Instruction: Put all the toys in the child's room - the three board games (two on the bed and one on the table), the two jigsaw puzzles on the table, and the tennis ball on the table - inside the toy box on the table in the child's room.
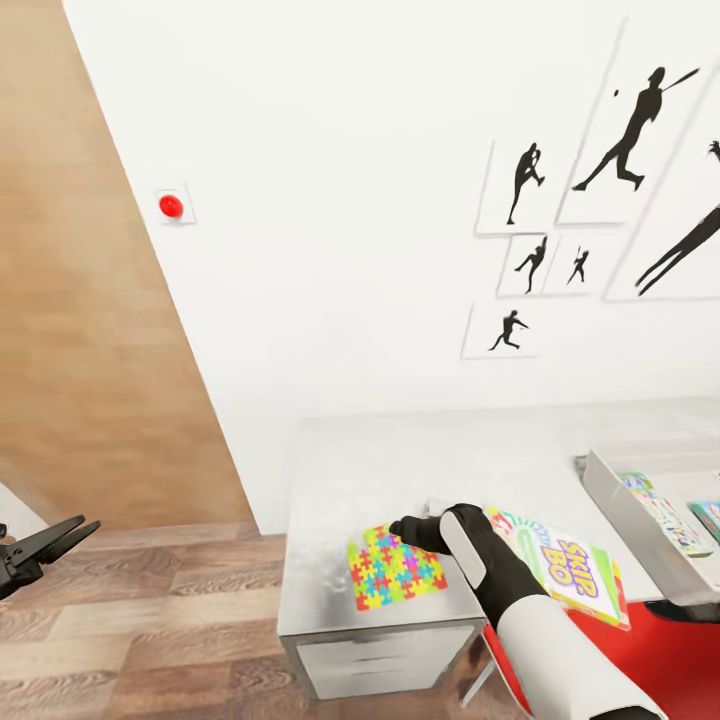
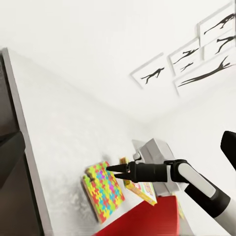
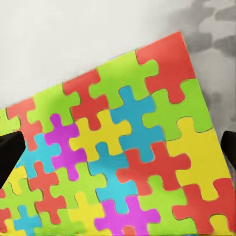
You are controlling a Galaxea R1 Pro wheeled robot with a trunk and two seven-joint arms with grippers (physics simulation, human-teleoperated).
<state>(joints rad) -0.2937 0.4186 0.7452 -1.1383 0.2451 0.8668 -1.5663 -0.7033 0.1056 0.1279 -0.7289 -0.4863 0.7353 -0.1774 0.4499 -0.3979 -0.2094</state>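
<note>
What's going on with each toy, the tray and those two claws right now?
Jigsaw puzzle: flat on the table, not gripped.
Skip-Bo box: flat on the table, untouched.
Toy box: on the table, printed boxes inside.
Right gripper: open, above the puzzle's edge.
Left gripper: open, away from the table.

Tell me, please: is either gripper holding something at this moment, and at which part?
Nothing is held. The right gripper hangs open just above the jigsaw puzzle on the table; the left gripper is open over the floor, empty.
</note>
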